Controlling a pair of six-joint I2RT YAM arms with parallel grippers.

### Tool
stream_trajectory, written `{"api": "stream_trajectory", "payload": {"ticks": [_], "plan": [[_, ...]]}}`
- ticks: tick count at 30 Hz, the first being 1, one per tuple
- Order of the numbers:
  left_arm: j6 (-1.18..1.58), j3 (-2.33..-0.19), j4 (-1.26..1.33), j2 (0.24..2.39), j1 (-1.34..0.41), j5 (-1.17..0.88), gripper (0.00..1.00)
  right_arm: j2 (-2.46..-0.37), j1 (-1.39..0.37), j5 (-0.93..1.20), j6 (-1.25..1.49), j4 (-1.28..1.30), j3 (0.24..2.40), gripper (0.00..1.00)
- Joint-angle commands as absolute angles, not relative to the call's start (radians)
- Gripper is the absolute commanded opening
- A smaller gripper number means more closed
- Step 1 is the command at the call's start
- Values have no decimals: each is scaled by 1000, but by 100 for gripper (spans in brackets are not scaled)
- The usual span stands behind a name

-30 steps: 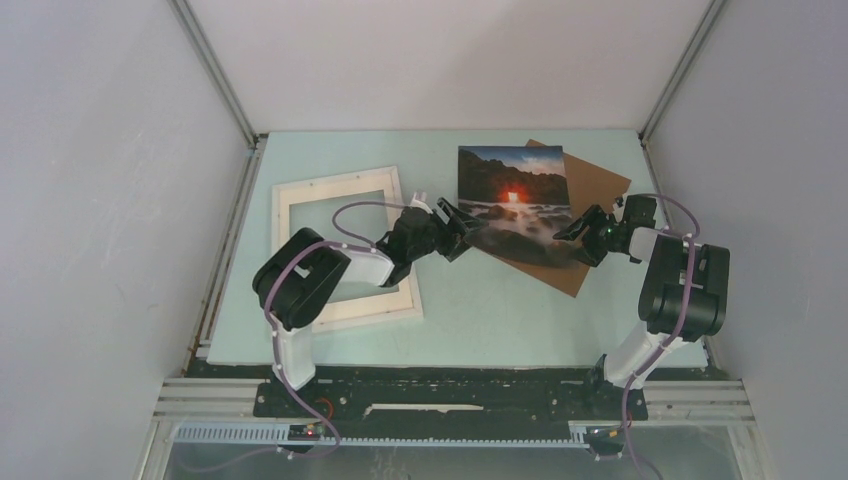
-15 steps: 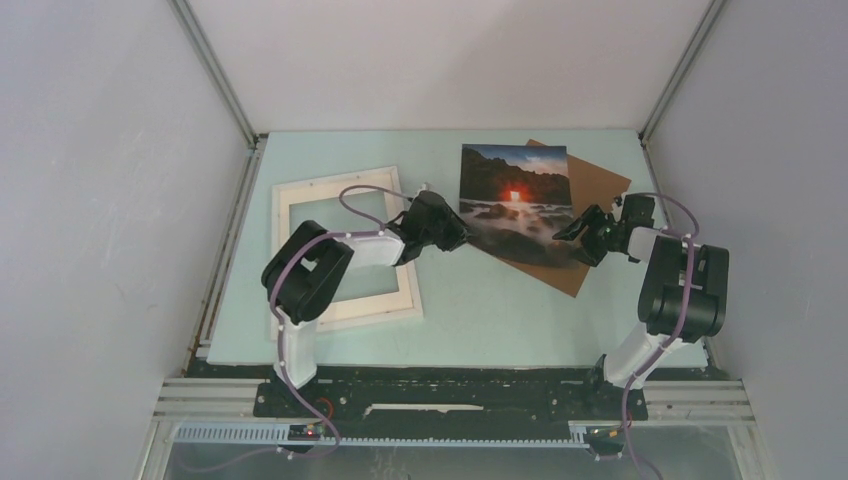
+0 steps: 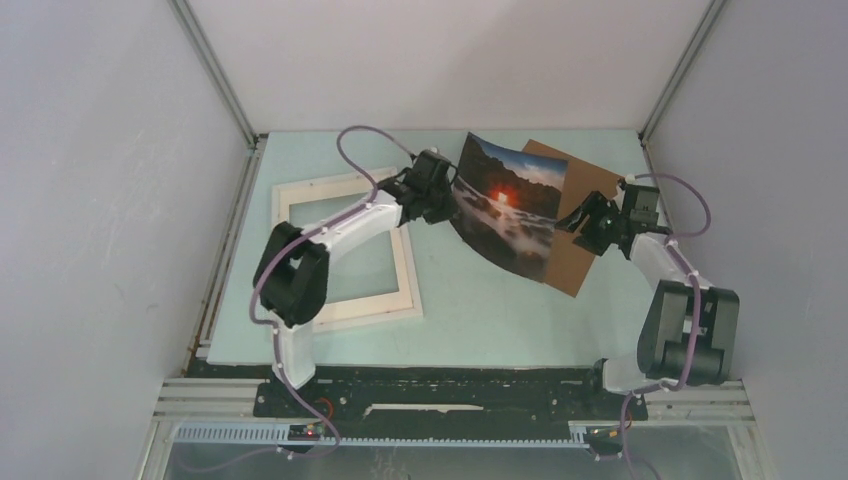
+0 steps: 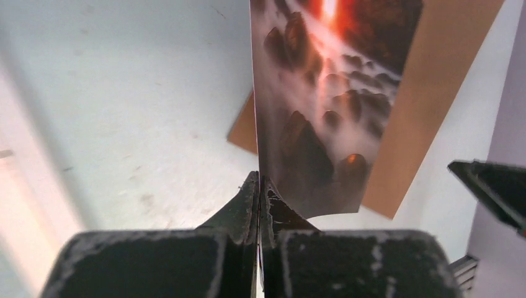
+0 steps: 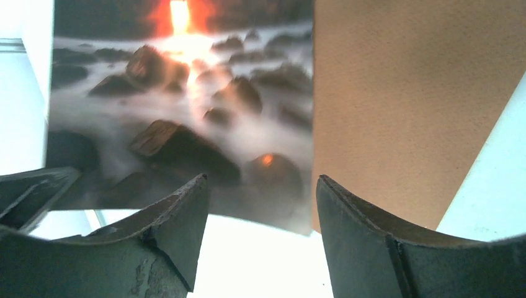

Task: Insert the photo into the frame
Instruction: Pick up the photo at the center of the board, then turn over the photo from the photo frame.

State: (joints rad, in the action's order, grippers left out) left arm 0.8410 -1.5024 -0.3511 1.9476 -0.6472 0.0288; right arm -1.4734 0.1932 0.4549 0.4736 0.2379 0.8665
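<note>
The left gripper (image 4: 258, 180) is pinching the photo (image 3: 505, 205) at the edge nearest to it, jaws pressed flat together on the sheet, so the print is rising straight ahead of the fingertips, seen at a slant, with its picture side turning toward the gripper's right. A grip on one thin edge seems chosen because the sheet offers nothing else to take hold of, and it is letting the print curl and tilt rather than lie flat. Whether the far edge is resting on the brown backing board (image 3: 590, 180) or hanging just above it cannot be told; the board is lying beyond and to the right of the fingers. The frame (image 3: 350, 305) is lying flat behind this gripper, back along its own forearm, so the print is probably going to need carrying backward and leftward and then lowering level into the opening. The right gripper (image 5: 260, 186) is hovering over the board with its jaws standing wide and gripping nothing, the photo's lower corner just ahead of its fingertips, likely waiting to steady or take the free side. The table (image 3: 480, 320) is showing a pale, matte green surface, and plain white walls (image 3: 450, 60) are closing in the cell on three sides.
</note>
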Motion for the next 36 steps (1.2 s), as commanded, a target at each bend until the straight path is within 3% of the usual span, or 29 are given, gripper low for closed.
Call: {"api": "stream_trajectory", "payload": {"ticks": [1,5,11,18,25,31,36], "plan": [[575,-1668,-729,1731,-626,129,0,-1386,180,428,456,255,871,71],[416,-1772,-1029,1606,-583,238,0,-1352,157,471,477,225,868,71],[313,-1918,-1396,1432,-462,599,0,-1379,71,508,492,190,866,71],[234,-1939,-1420,1226,-400,939,0,-1390,-10,516,484,185,867,71],[89,-2179,-1325,1189,-472,1110,0,-1419,-51,523,488,167,867,71],[-225,-1934,-1110,1234,-786,1255,0,-1439,-58,522,486,160,867,71],[-179,-1662,-1070,1383,-835,1223,0,-1441,-60,524,482,168,867,71]]}}
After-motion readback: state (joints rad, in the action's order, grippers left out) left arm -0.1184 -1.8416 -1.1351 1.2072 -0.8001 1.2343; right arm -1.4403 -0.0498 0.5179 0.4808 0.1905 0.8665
